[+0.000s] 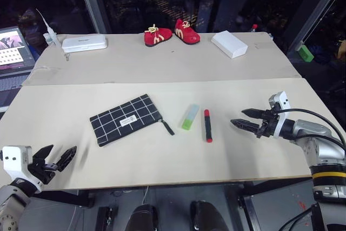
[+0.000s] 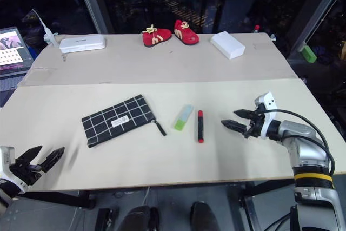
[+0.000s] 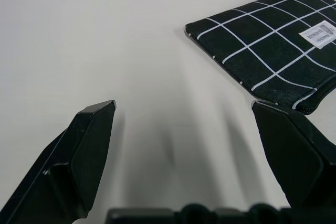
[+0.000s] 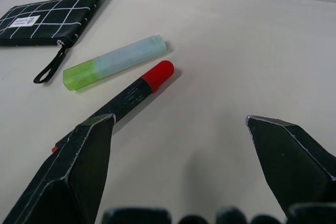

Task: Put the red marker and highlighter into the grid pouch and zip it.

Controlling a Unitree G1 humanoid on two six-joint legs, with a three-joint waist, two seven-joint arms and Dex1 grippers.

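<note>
The grid pouch lies flat on the near table, left of centre, its zipper pull trailing toward the pens. To its right the light-green highlighter and the red marker lie side by side, a small gap between them. My right gripper hovers open just right of the marker, fingers pointing at it, nothing between them. In the right wrist view the marker and highlighter sit ahead of the fingertips. My left gripper stands open at the table's front left corner, with the pouch ahead of it.
On the far table stand a pair of small red shoes, a white box and a white case. A laptop sits at the far left. A green block lies off the table's right end.
</note>
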